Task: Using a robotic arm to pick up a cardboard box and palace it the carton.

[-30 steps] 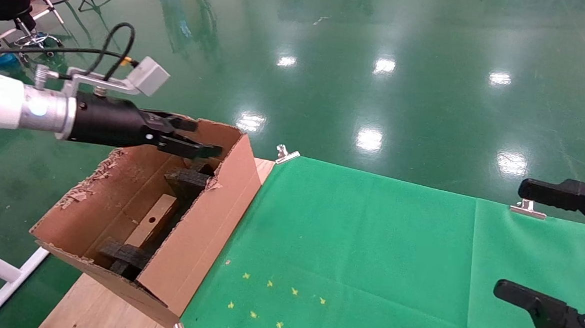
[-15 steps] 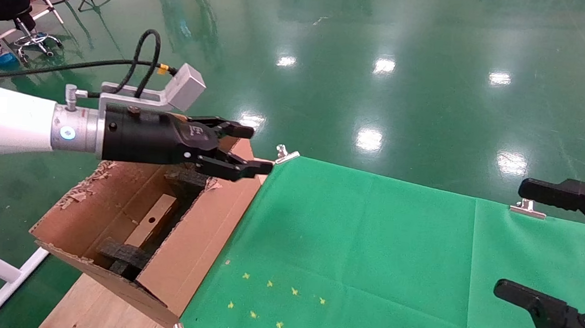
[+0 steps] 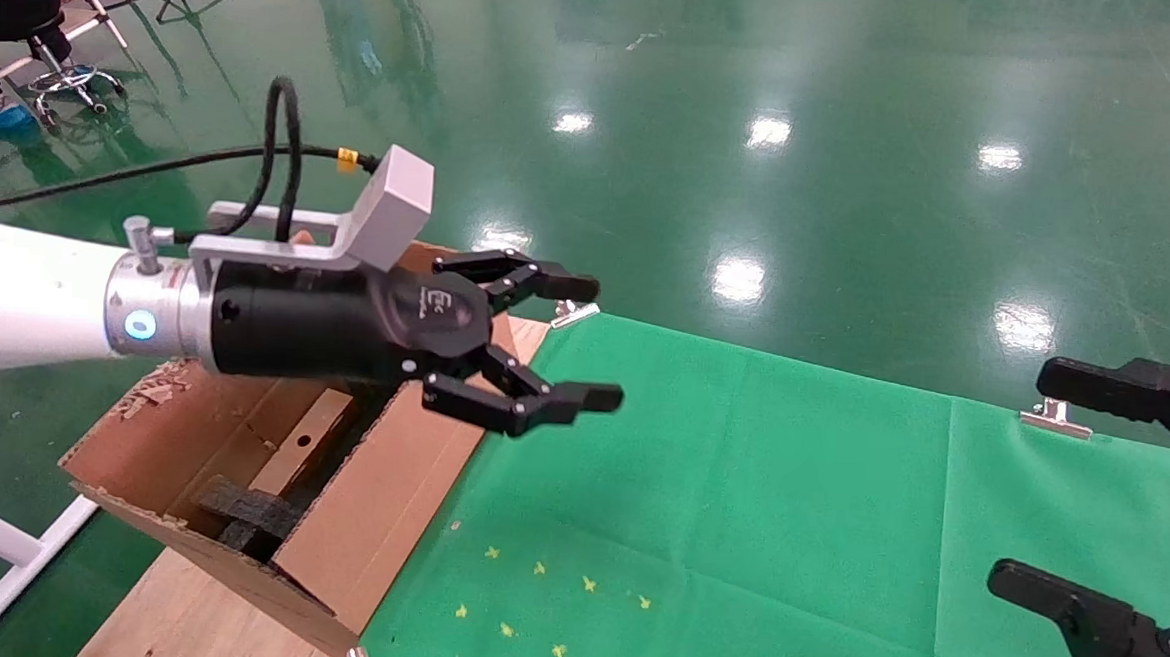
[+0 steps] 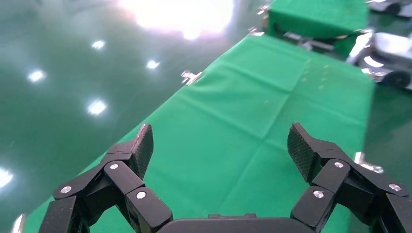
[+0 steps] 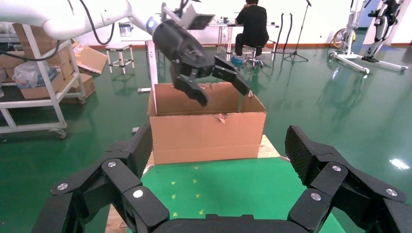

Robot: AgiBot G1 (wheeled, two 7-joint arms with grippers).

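The small taped cardboard box (image 3: 300, 454), with a round hole, lies inside the large carton (image 3: 386, 498) at the table's left end, between black foam pieces (image 3: 245, 506). My left gripper (image 3: 589, 344) on the white robotic arm (image 3: 16, 299) is open and empty. It hovers to the right of the carton's top edge, over the near edge of the green cloth. In the left wrist view the left gripper (image 4: 219, 141) has only green cloth between its pads. My right gripper (image 3: 1033, 477) is open and empty at the far right. The right wrist view shows the right gripper (image 5: 218, 141) facing the carton (image 5: 209, 131).
A green cloth (image 3: 736, 497) covers the table, held by metal clips (image 3: 574, 311) (image 3: 1056, 418), with small yellow star marks (image 3: 550, 607) near the front. Bare wood (image 3: 189, 618) shows under the carton. A seated person (image 5: 252, 24) and shelving (image 5: 34, 97) stand beyond the table.
My left gripper has moved from above the carton's inside to the right, past its wall and over the cloth's edge, and its fingers have stayed open. The box stays in the carton.
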